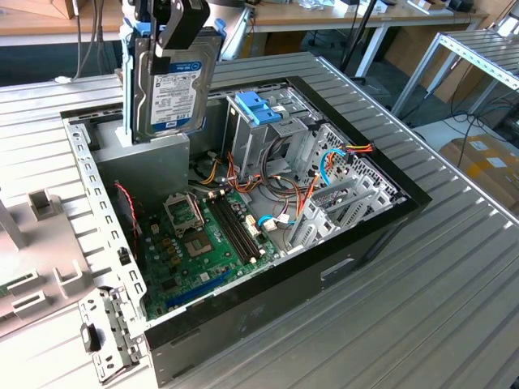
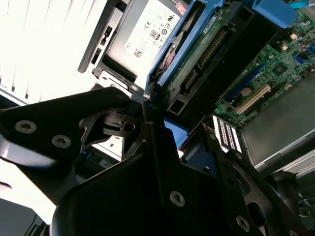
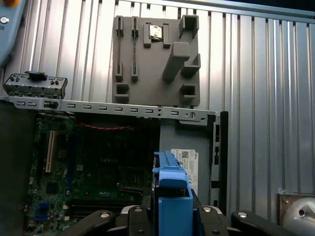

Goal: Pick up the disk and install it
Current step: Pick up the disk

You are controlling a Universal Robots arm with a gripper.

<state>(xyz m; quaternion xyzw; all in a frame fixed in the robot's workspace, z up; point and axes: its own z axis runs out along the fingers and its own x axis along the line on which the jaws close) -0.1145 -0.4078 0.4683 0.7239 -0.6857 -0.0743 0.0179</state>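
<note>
The disk (image 1: pixel 172 85), a silver drive with a white-and-blue label and blue side rails, hangs upright above the back left corner of the open computer case (image 1: pixel 381 219) in the exterior view. My gripper (image 1: pixel 172 40) comes down from above and is shut on the disk's upper end. In the first wrist view the blue rail (image 3: pixel 172 194) sits clamped between the black fingers (image 3: pixel 138 216). The second wrist view shows the disk's circuit-board underside (image 2: pixel 206 54). Below it lies the grey power supply (image 1: pixel 154 166) with its white sticker (image 3: pixel 184 167).
Inside the case are the green motherboard (image 1: pixel 203 243), cable bundles (image 1: pixel 324 170) and a metal drive cage topped by a blue bracket (image 1: pixel 259 105). A grey fixture plate (image 3: pixel 157 59) and a loose metal bracket (image 1: pixel 105 340) lie on the slatted table (image 1: pixel 454 308) beside the case.
</note>
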